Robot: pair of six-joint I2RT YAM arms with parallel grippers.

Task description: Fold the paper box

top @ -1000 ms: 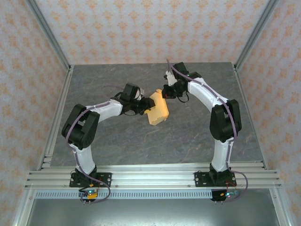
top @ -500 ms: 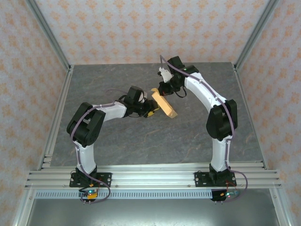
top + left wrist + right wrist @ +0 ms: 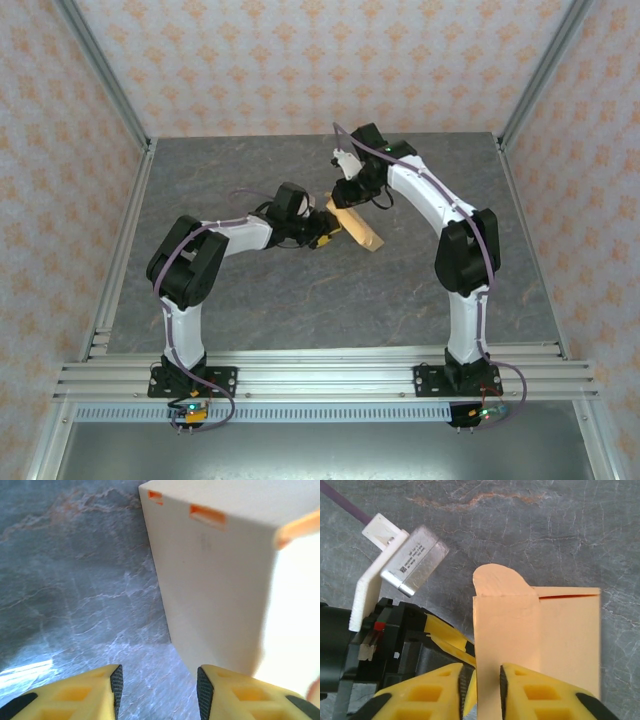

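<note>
The paper box is a tan-orange folded piece lying slantwise at mid-table between the two arms. My left gripper sits at its left end. In the left wrist view the left gripper is open, with bare table between its pads and the box's pale wall against the right finger. My right gripper hovers over the box's far end. Its jaws stand slightly apart over a narrow panel ending in a rounded flap, open and not pinching it.
The grey marbled table has free room on all sides of the box. Metal frame posts and patterned walls close it in. The left arm's wrist and camera block sit close to the left of the right gripper.
The right gripper's jaws have parted from shut. The box has turned from showing a broad face to lying narrow and slanted, shifted slightly right and back. Both grippers moved in with it.
</note>
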